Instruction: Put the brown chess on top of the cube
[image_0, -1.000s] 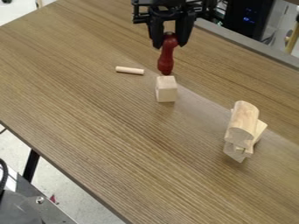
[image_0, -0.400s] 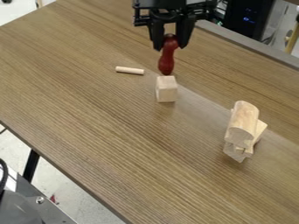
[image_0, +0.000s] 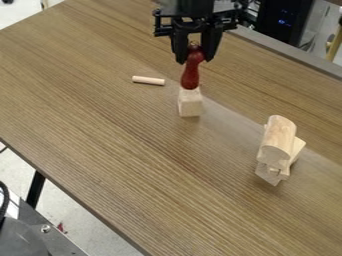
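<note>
Lowering is the latest change: the gripper (image_0: 195, 57) has come down a little over the last frames, bringing the brown chess piece (image_0: 191, 75) with it. The piece's foot now overlaps the upper face of the cube (image_0: 190, 106) in the camera view, where earlier it showed just past the cube's 12 o'clock edge.

Tool state: fingers parted only by about the thickness of the piece's upper end, which they grip from either side. Piece hangs foot down, near upright, top leaning slightly toward 1 o'clock.

Contact: cannot tell from this slant whether the foot rests on the cube or sits just above or behind it.

Surroundings: small dowel (image_0: 148, 80) lies on the table (image_0: 100, 125) at the cube's 10 o'clock; wooden blocks (image_0: 277, 142) well apart at 4 o'clock.

Reading: placing step under way, nearly done, release pending. Next, likely confirm seating, ease down if needed, let go, lift straight. Risk: narrow foot off-centre or tilted; piece could topple on release.
</note>
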